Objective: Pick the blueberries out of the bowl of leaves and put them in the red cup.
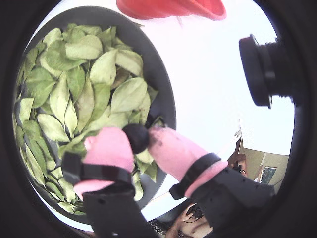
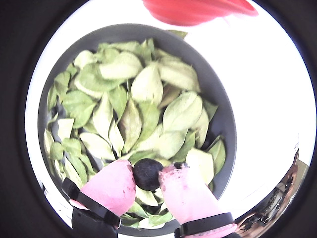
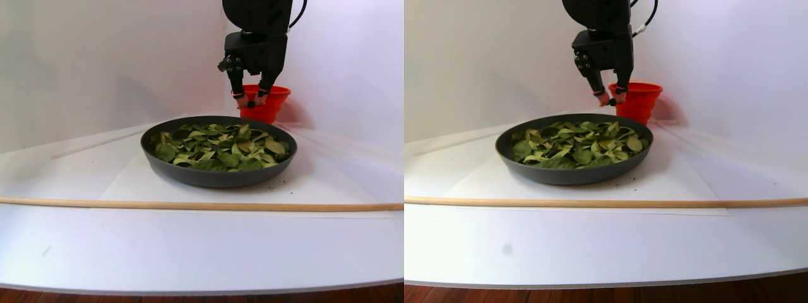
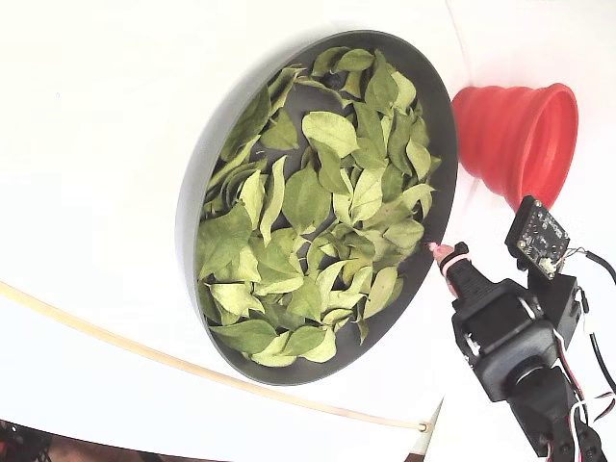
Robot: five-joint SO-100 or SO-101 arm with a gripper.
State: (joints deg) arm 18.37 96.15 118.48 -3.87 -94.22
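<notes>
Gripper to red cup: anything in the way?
No. In a wrist view the gripper holds a blueberry over the bowl; ahead lie only leaves, the rim, then the red cup.

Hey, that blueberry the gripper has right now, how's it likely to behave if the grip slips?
The blueberry looks round and smooth, so it would probably roll once dropped. It is pinched only between the soft pink fingertips, so it may squirt out if squeezed harder. Falling onto the leaves, it could slide underneath them.
</notes>
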